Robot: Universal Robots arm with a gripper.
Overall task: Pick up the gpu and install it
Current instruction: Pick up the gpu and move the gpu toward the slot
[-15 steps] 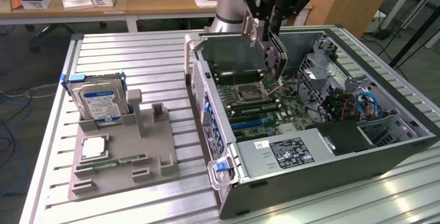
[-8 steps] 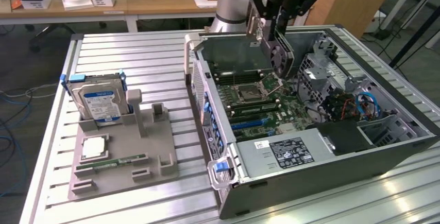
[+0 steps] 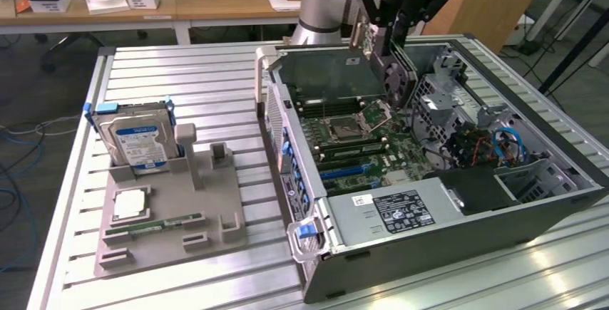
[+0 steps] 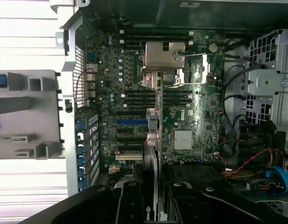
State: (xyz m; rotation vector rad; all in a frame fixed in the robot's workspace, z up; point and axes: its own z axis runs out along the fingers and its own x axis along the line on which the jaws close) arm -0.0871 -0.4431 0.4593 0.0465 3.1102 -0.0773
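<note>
The gripper (image 3: 389,21) is clamped shut on the upper edge of the gpu (image 3: 395,80). The card hangs upright, edge-down, over the motherboard (image 3: 366,146) inside the open PC case (image 3: 476,214). From the wrist view it sits edge-on near the blue expansion slot (image 4: 132,122), and whether it's touching is hard to say. It's probably light and stiff but fragile, so the bare board edges look like the safest hold, not the fan or the chips.

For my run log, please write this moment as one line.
phase: install | gripper: shut on gpu | gpu: held over motherboard of open case | seated: not yet
</note>
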